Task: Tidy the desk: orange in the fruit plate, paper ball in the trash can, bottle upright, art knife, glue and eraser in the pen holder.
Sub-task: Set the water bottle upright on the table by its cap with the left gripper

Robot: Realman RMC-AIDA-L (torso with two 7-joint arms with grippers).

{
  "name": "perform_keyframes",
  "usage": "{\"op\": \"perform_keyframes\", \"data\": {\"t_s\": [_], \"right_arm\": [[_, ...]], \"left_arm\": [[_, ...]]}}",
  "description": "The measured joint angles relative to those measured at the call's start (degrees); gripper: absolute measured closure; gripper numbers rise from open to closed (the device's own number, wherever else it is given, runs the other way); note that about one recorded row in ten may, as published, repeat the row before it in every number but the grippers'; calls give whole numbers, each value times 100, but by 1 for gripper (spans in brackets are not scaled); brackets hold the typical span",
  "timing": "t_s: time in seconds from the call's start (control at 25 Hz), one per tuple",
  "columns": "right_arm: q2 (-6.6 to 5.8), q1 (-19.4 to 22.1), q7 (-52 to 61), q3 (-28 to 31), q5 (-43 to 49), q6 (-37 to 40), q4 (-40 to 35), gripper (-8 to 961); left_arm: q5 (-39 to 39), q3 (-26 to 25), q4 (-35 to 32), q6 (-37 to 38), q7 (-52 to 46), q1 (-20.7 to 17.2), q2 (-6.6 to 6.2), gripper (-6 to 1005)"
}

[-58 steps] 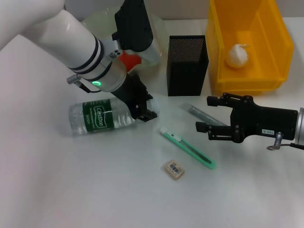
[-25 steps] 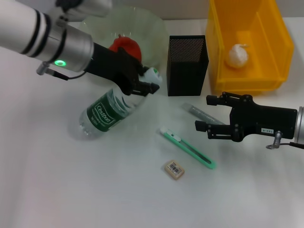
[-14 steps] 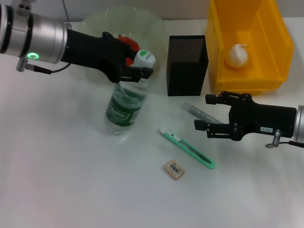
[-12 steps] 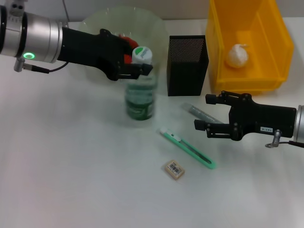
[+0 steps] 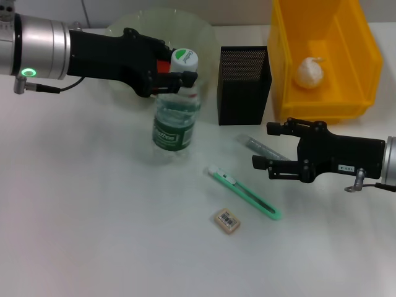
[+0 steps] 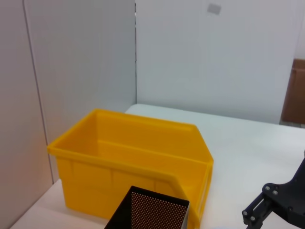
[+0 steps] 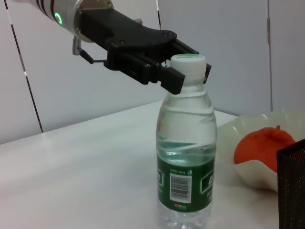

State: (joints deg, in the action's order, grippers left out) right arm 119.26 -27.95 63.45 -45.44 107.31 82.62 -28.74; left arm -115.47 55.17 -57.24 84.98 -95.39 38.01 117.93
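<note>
My left gripper (image 5: 178,75) is shut on the neck of the clear, green-labelled bottle (image 5: 176,120), just under its cap. The bottle (image 7: 186,162) stands upright on the table in front of the glass fruit plate (image 5: 127,26). The orange (image 7: 259,148) lies in that plate, largely hidden behind the left gripper in the head view. My right gripper (image 5: 266,146) is open, its fingers above the end of the clear glue tube (image 5: 255,144). The green art knife (image 5: 244,193) and the tan eraser (image 5: 227,221) lie on the table. The paper ball (image 5: 309,73) sits in the yellow trash can (image 5: 322,108).
The black mesh pen holder (image 5: 244,83) stands between the plate and the yellow trash can. The left wrist view shows the trash can (image 6: 128,157), the pen holder's rim (image 6: 147,212) and the right gripper (image 6: 276,205) farther off.
The left gripper has swung the bottle from lying on its side to upright, carrying it right towards the plate's front. The right arm has barely moved.
</note>
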Motion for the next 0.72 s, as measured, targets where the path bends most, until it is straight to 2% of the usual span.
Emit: {"op": "perform_keyframes", "data": {"t_s": [0.72], "right_arm": [[1, -39, -34, -8, 0, 0, 48, 129]], "left_arm": [[747, -335, 234, -29, 511, -442, 16, 542]]}}
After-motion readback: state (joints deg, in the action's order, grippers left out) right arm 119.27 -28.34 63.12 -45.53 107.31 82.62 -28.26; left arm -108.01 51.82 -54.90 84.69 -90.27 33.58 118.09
